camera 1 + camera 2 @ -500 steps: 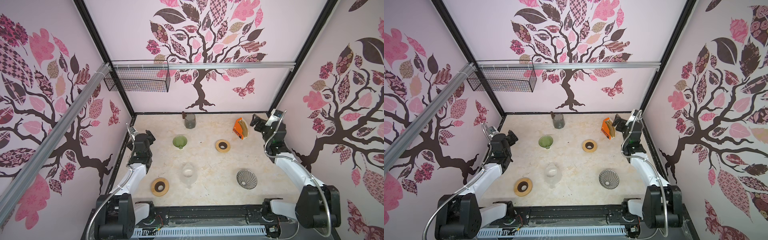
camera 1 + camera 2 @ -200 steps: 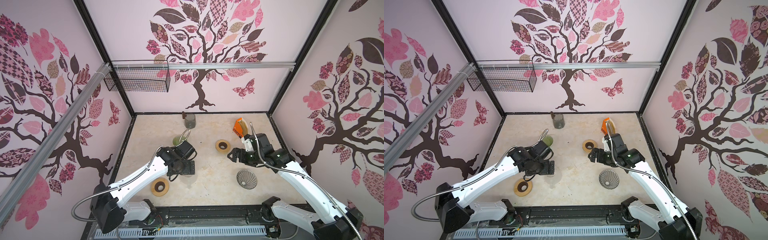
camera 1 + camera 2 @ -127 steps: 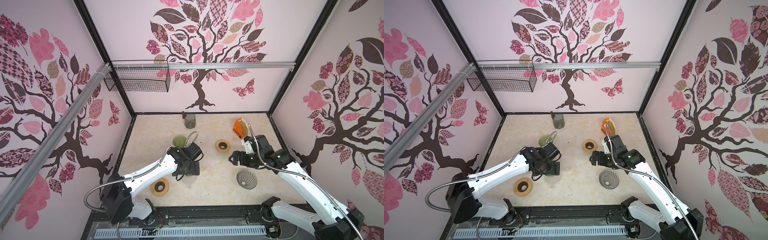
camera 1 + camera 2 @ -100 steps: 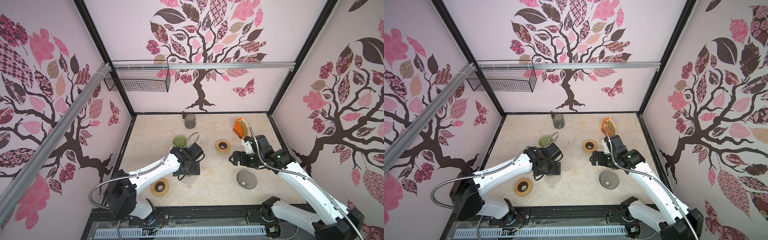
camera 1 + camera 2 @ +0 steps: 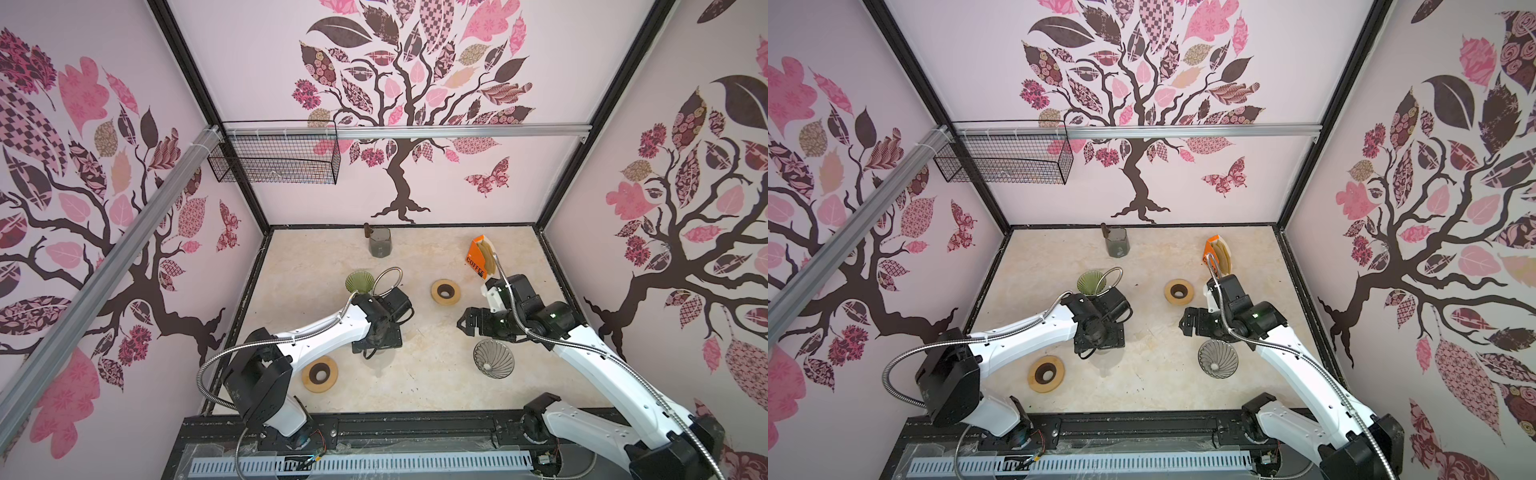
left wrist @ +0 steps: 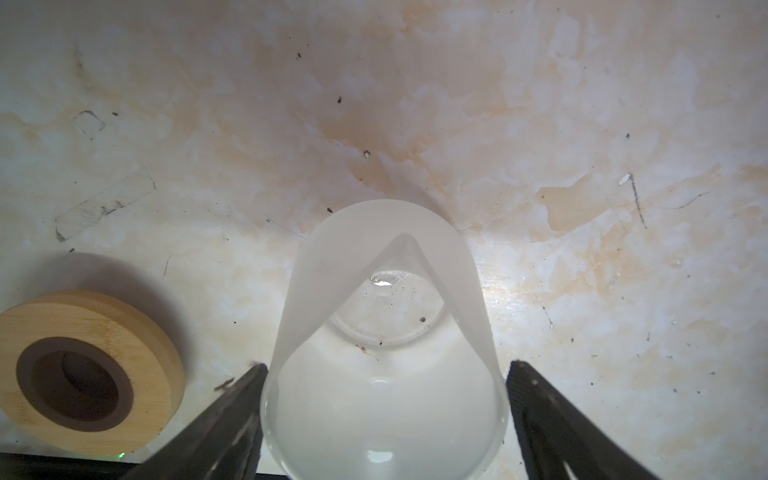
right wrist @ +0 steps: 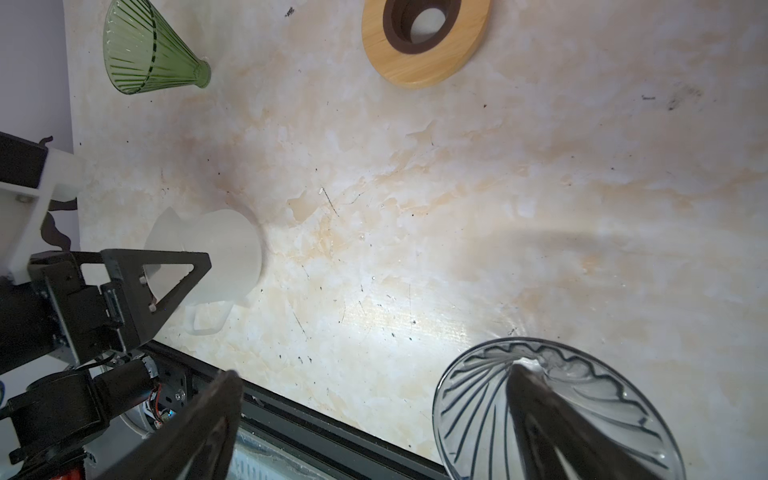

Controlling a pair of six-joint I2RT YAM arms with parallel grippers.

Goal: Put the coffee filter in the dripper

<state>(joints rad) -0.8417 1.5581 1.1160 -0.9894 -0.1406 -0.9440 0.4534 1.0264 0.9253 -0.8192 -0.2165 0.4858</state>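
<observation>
Brown paper coffee filters [image 5: 489,257] [image 5: 1223,257] stand in an orange holder [image 5: 478,262] at the back right, untouched. A clear ribbed glass dripper [image 5: 493,359] [image 5: 1218,358] [image 7: 478,407] sits front right, and a green glass dripper [image 5: 359,281] [image 5: 1090,282] [image 7: 141,45] sits left of centre. My right gripper [image 5: 463,326] [image 5: 1185,324] [image 7: 374,374] hangs open and empty close to the clear dripper. My left gripper [image 5: 376,343] [image 6: 384,415] stands open astride a frosted glass vessel [image 6: 374,249] [image 7: 232,249]; one finger is at its rim and so is the other.
Two wooden rings lie on the marble top: one mid right [image 5: 445,291] [image 7: 424,37], one front left [image 5: 320,374] [image 6: 87,374]. A grey pitcher [image 5: 379,241] stands at the back wall. The black front rail [image 7: 332,424] runs along the front of the marble top.
Both arms have come in from the side walls. Over the last second the left gripper slid right and settled over the frosted vessel. The right gripper barely moved.
</observation>
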